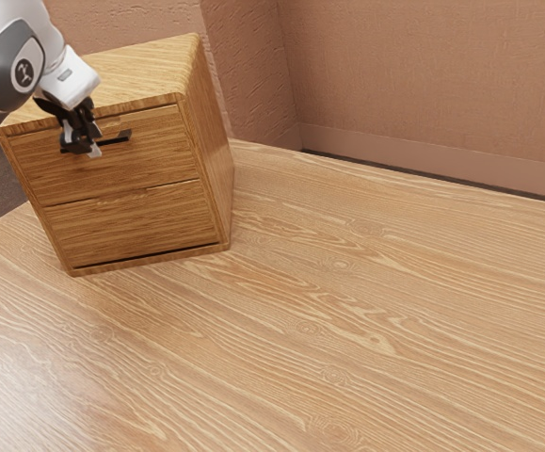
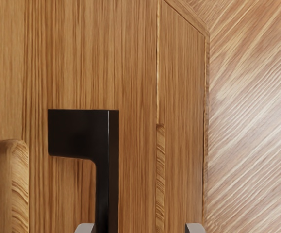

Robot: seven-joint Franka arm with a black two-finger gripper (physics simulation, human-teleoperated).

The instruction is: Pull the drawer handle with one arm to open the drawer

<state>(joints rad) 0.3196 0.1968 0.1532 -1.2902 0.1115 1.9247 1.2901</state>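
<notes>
A wooden cabinet (image 1: 201, 113) with two drawers stands on the table at the exterior view's left. Its top drawer (image 1: 145, 162) carries a black bar handle (image 1: 114, 138) and sits flush with the cabinet front. My black gripper (image 1: 81, 143) hangs at the handle's end nearer the arm. In the wrist view the handle (image 2: 101, 141) runs down between my two grey fingertips (image 2: 84, 227), which stand wide apart. The bar lies close to one fingertip and well off the other, so the gripper (image 2: 139, 228) is open around it.
The lower drawer (image 1: 131, 223) has no visible handle and is shut. The wooden table (image 1: 366, 320) stretches wide toward the exterior view's right and front. A brown wall (image 1: 423, 66) runs behind the table.
</notes>
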